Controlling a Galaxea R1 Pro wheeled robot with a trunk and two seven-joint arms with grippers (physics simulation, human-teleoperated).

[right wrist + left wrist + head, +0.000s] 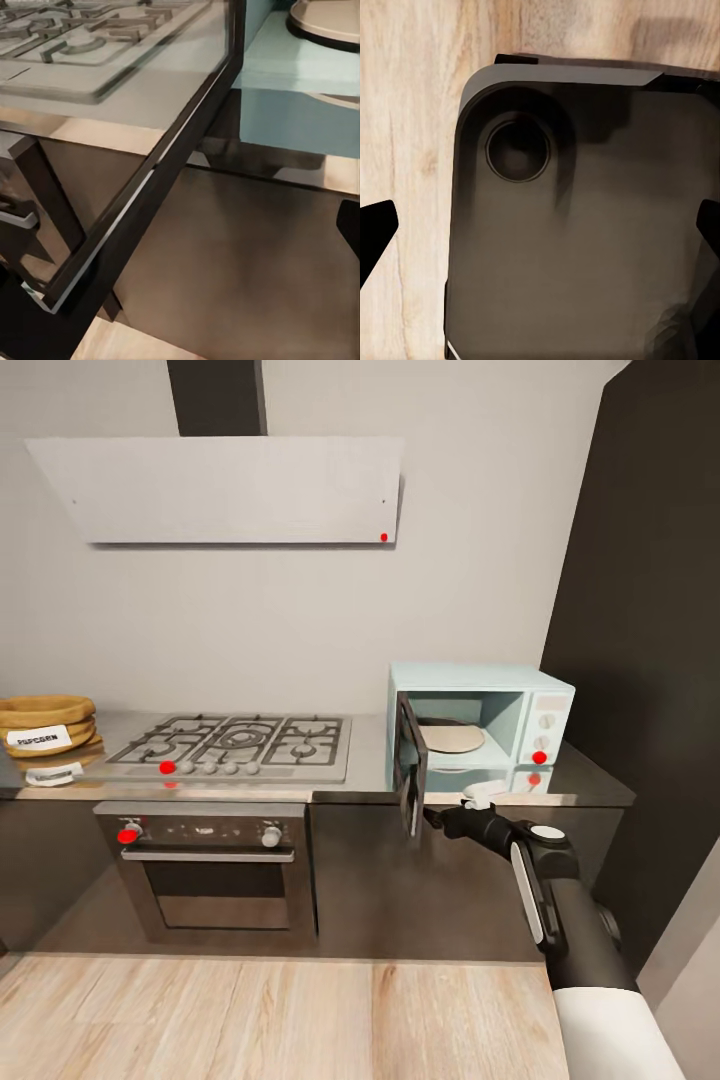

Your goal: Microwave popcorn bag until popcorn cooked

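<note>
Three camera views show a simulated kitchen. From the head view, a grey steel countertop (350, 785) runs along a pale wall over dark cabinet fronts. A mint-blue microwave (480, 725) sits on it toward the right, its dark glass door (411, 778) swung wide open and a round turntable (450, 738) visible inside. The popcorn bag (42, 726), tan with a white label, rests at the far left end of the countertop, well apart from the microwave. Between them lies a gas hob (235, 745), with a built-in oven (210, 865) below and an extractor hood (215, 490) above. The floor (280, 1015) is light wood planks.

The right gripper (436, 818) reaches to just beside the door's lower edge; whether its fingers are apart or together cannot be told. The right wrist view shows that door edge-on, close up, with the hob seen through the glass.

The left wrist view looks down on the robot's dark base (577, 225) and the wood floor, with the left gripper's (540, 232) black fingertips (375, 229) spread wide apart, holding nothing.
</note>
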